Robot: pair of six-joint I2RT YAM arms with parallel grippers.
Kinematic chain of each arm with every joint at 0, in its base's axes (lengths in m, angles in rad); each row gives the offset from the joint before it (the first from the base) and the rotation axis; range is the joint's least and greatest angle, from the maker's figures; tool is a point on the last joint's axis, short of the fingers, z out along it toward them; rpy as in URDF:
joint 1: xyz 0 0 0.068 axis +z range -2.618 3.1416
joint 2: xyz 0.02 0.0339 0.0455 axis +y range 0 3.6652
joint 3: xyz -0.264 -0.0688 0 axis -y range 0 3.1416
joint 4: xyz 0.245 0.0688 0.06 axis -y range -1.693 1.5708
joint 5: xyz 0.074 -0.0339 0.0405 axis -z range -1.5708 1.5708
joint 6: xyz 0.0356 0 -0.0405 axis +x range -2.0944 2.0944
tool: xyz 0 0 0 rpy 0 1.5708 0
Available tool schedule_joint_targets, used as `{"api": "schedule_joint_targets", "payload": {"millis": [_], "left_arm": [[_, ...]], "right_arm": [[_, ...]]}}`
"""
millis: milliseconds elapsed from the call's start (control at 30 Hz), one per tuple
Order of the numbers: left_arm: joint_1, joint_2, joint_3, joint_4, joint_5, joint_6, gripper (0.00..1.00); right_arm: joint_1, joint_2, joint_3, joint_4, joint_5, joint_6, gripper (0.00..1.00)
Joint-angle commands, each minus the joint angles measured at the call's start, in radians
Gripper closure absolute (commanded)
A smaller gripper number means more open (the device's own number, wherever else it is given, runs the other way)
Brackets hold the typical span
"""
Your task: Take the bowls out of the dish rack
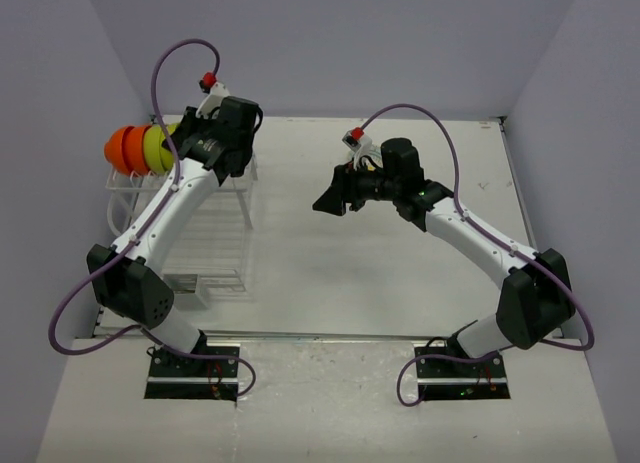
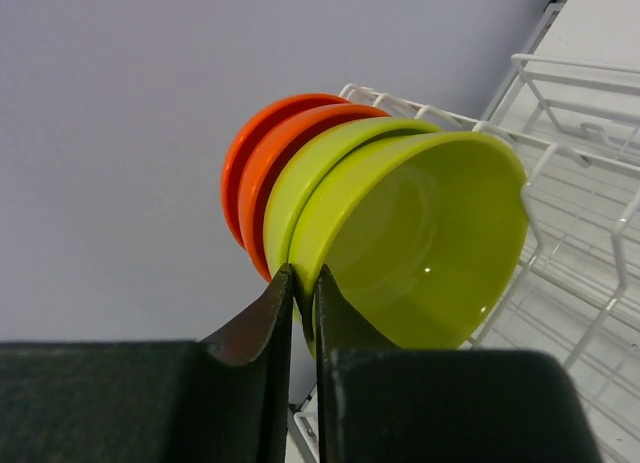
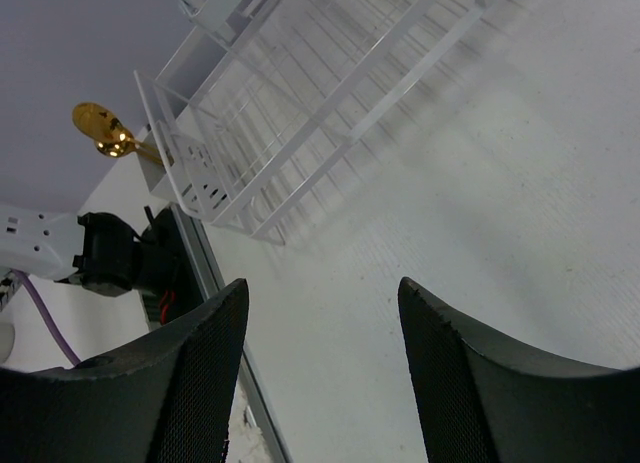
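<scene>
Two orange bowls (image 2: 250, 153) and two lime-green bowls (image 2: 430, 243) stand on edge, nested in a row, at the far left end of the white wire dish rack (image 2: 580, 133). In the top view they show as orange (image 1: 123, 148) and green (image 1: 155, 148) over the rack (image 1: 215, 238). My left gripper (image 2: 303, 275) is shut on the rim of the nearest lime-green bowl, one finger inside it and one behind; from above it (image 1: 185, 143) sits right of the bowls. My right gripper (image 3: 322, 288) is open and empty above the table (image 1: 330, 200). No cream bowl shows.
The rack's near end has a small cutlery holder (image 3: 190, 168) with a gold spoon (image 3: 105, 131) sticking out. The purple-grey wall stands close behind the bowls. Bare white table (image 1: 350, 263) lies between the rack and the right arm.
</scene>
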Motion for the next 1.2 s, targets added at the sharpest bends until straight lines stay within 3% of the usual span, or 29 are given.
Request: {"api": "schedule_joint_targets", "payload": {"millis": [0,67,1167], "left_arm": [[0.0,-0.014,-0.009,0.068,0.033,0.027,0.93],[-0.003,-0.008,-0.003,0.076,0.013,0.04,1.0],[-0.126,0.075,0.045,0.246,-0.162,0.316,1.0]], "right_arm": [[-0.001,0.007,0.028,0.039,-0.037,0.003,0.38],[-0.001,0.008,0.028,0.039,-0.037,0.006,0.38],[-0.001,0.028,0.051,0.059,-0.07,0.035,0.37]]}}
